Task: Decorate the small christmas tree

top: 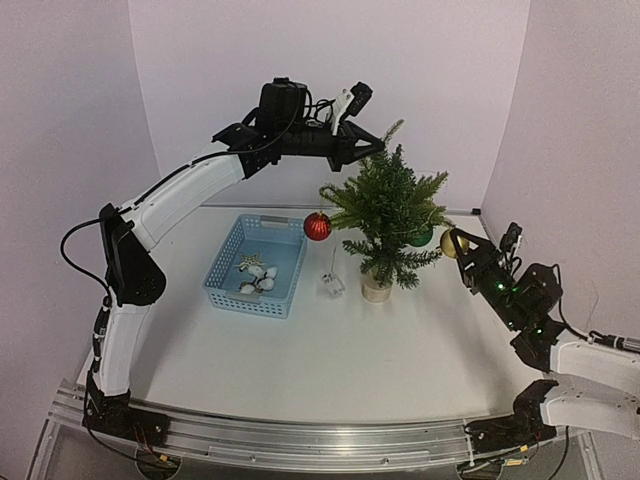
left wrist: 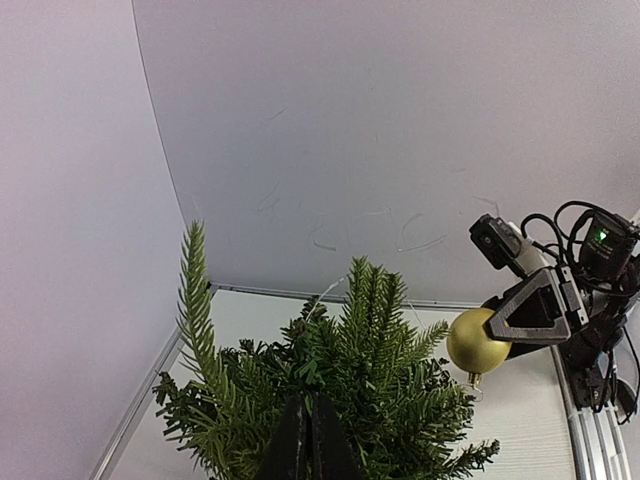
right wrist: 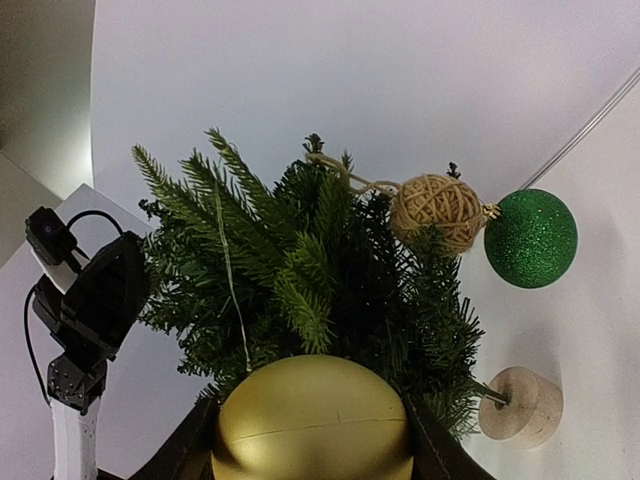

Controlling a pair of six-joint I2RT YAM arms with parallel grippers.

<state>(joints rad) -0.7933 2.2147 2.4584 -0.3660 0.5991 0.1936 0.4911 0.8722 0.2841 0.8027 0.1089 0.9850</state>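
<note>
The small christmas tree (top: 390, 210) stands on its round wooden base (top: 377, 290) at the back of the table. On it hang a red ball (top: 317, 226) at its left, a green glitter ball (right wrist: 530, 238) and a twine ball (right wrist: 435, 210). My left gripper (top: 376, 150) is at the tree's top, its black fingers (left wrist: 308, 420) pressed together among the needles (left wrist: 340, 390). A thin thread runs through the branches there. My right gripper (top: 455, 243) is just right of the tree, shut on a gold ball (right wrist: 312, 420), cap pointing down (left wrist: 478, 342).
A blue plastic basket (top: 222, 262) with a few white ornaments (top: 258, 278) sits left of the tree. A small clear ornament (top: 331, 284) hangs by a string from the tree, between basket and tree base. Lilac walls close in behind and on both sides.
</note>
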